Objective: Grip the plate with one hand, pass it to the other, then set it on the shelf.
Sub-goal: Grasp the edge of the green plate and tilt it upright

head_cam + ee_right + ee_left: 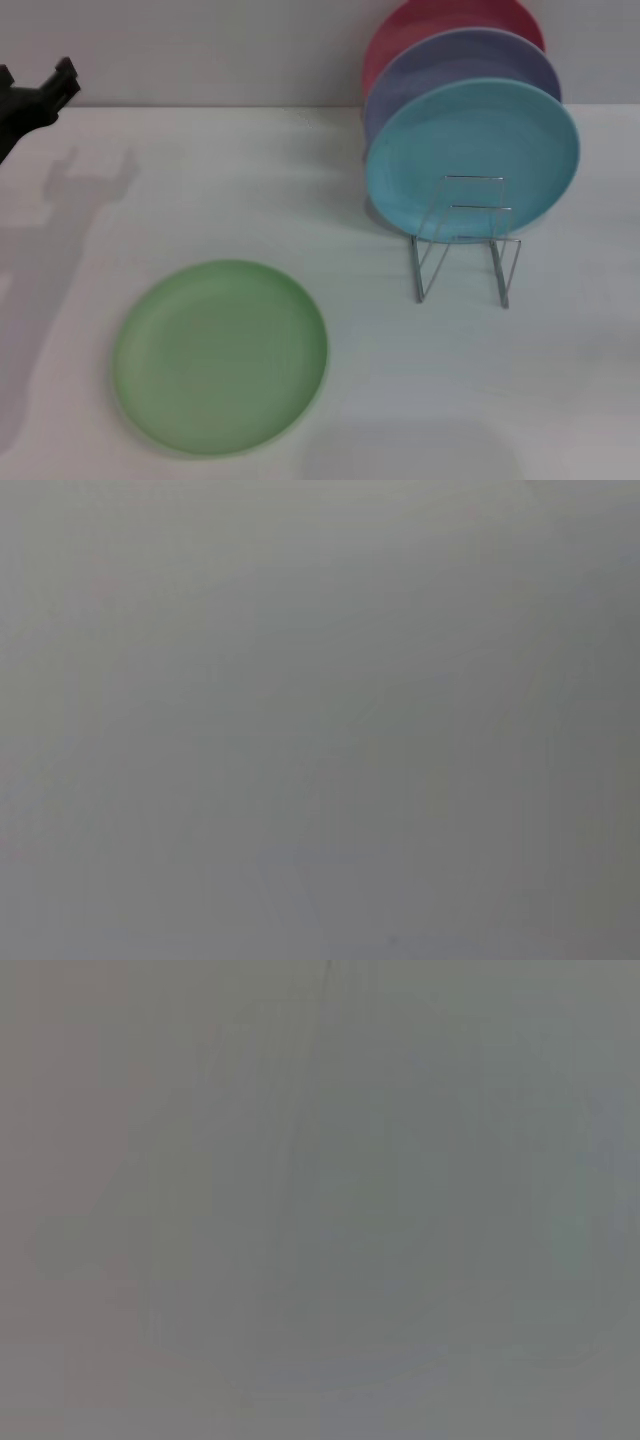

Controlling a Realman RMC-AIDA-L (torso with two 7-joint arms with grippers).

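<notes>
Green plate [220,357] lies flat on the table [560,380], near front, untouched. Left gripper [40,100] sits far back-left, jaws apart, holding nothing. Right gripper unseen, can't tell. Risk: flat rim gives little grip, plate may slide; rack [465,240] already crowded with plates.

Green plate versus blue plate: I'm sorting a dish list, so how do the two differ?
The green plate lies flat on the white table, while the blue plate stands on edge in the wire rack. The green one sits alone; the blue one fronts a row of other plates. Both are round, plain and similar in size.
</notes>
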